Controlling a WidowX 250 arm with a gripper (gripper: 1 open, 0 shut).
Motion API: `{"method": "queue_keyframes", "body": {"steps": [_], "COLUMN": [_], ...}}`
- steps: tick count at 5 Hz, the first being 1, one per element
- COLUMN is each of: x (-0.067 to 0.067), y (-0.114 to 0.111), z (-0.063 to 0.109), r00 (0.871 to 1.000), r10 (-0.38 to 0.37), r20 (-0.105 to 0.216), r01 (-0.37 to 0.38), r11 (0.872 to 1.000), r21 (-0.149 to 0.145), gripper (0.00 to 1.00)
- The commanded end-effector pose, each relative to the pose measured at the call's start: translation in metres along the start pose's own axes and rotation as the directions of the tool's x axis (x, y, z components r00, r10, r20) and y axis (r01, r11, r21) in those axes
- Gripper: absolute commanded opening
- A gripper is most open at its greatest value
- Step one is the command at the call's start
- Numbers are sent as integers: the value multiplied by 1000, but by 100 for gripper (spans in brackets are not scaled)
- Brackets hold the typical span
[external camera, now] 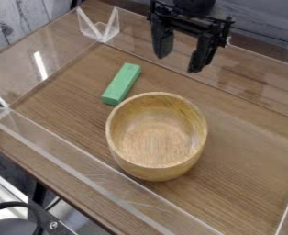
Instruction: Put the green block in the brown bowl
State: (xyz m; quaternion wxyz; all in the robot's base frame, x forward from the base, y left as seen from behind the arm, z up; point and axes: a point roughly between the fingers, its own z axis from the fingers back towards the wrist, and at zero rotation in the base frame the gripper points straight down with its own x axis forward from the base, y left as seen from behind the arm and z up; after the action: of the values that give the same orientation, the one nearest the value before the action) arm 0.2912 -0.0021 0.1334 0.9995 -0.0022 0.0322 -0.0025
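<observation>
A matte, flat green block (pixel 122 83) is seen lying just above-left of the round, grained, thick-rimmed brown bowl (pixel 158 136) on the wood-patterned counter (pixel 245 138), while the black end effector (pixel 187 50) is held spread wide and empty at upper right.

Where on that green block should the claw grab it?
Probably across the middle of the green block, coming straight down from above. It lies flat on the table, long and narrow, so the open gripper can close on its two long sides, clear of the brown bowl.

green block (pixel 122 83) beside brown bowl (pixel 157 135), gripper (pixel 183 52) above — jaws apart
</observation>
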Motion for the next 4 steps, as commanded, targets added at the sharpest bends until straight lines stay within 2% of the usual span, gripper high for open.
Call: {"method": "queue_keyframes", "body": {"steps": [1, 2, 3, 4], "x": [2, -14, -30, -37], "y": [19, 41, 66, 90], "z": [3, -2, -9, -20], "r00": [1000, 998, 995, 995], "r10": [20, 59, 92, 78], "r20": [-19, 0, 33, 56], "r01": [-20, -59, -94, -83], "r11": [1000, 996, 991, 991], "r21": [17, 60, 100, 104], "gripper": [100, 100, 100, 100]}}
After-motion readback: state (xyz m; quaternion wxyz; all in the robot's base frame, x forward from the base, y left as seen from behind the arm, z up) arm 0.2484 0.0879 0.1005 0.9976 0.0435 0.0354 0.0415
